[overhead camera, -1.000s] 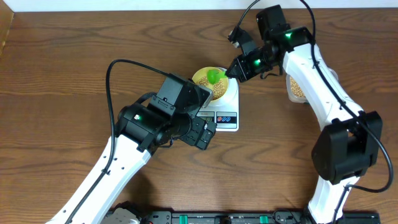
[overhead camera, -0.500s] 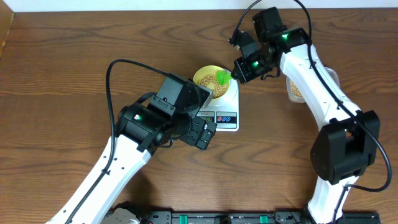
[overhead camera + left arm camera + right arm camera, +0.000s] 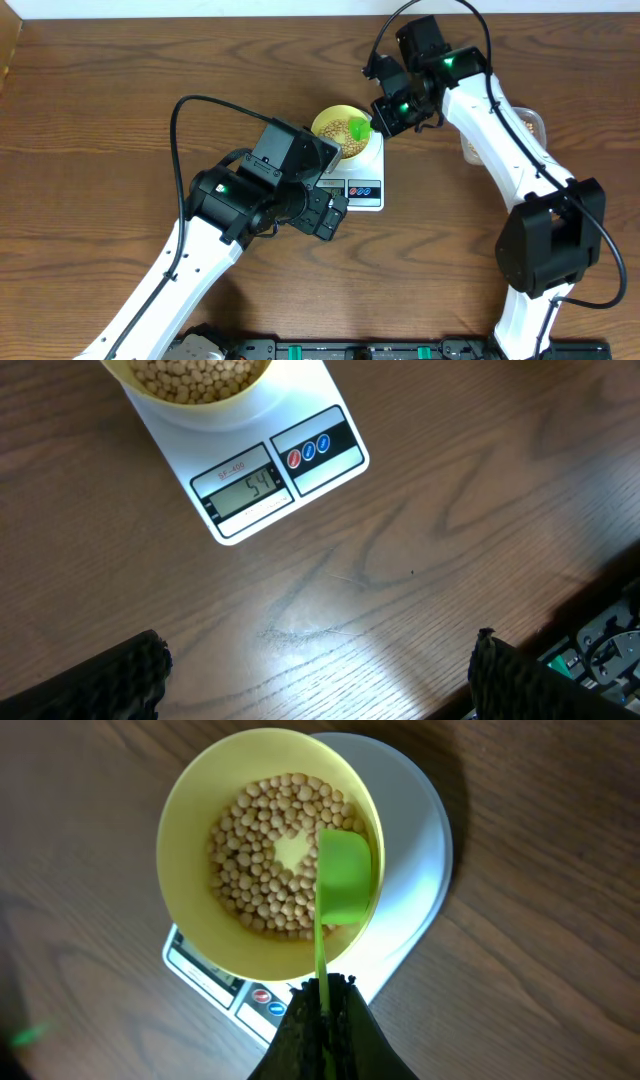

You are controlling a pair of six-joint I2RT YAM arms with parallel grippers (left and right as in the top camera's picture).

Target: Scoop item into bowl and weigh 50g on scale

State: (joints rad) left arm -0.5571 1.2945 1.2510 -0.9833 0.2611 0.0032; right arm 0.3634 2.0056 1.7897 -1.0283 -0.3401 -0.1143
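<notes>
The scoop point(image 3: 345, 875) is being pinched by the right gripper point(image 3: 322, 995); the left gripper point(image 3: 320, 670) is being held wide, empty. With the scale point(image 3: 300, 490) at 54, overshoot is being risked — worsened by any added beans point(image 3: 255, 850).

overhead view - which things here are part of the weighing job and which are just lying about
In the job: small round tan beans; round pale yellow bowl; flat white kitchen scale; green plastic scoop in the right gripper; clear plastic tub of beans.
Lying about: black rail along the view's bottom edge; open left gripper, holding nothing.
</notes>
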